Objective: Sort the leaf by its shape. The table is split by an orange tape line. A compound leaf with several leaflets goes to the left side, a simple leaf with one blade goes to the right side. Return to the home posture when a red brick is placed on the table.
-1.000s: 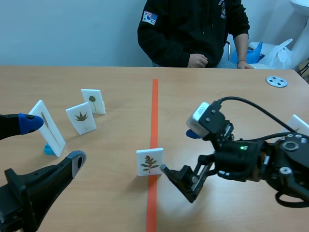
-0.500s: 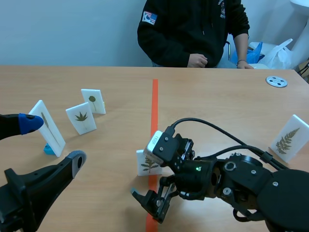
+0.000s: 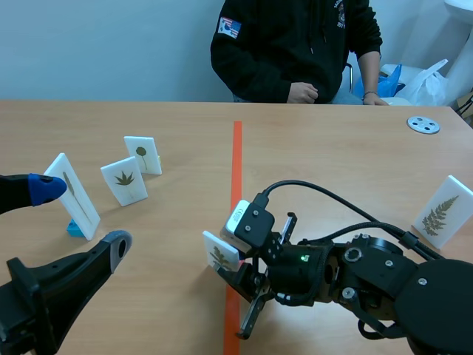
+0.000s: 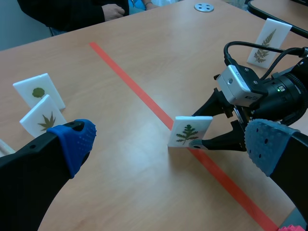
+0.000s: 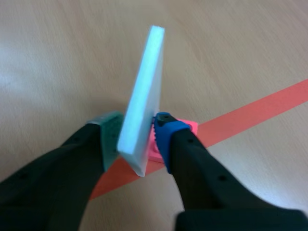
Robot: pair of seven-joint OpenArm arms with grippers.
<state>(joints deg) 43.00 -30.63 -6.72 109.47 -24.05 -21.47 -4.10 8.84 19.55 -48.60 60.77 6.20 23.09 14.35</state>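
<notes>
Fingers (image 5: 166,131) on card (image 5: 142,103) (right arm (image 3: 369,279) low)

We read no legible text. A small patch (image 3: 230,27) on the person's black sleeve (image 3: 247,55) is unreadable.

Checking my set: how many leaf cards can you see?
5. Left of the tape line: tall card, star-leaf card, round-leaf card. In the right hand: held card. Far right: fern card.
</notes>
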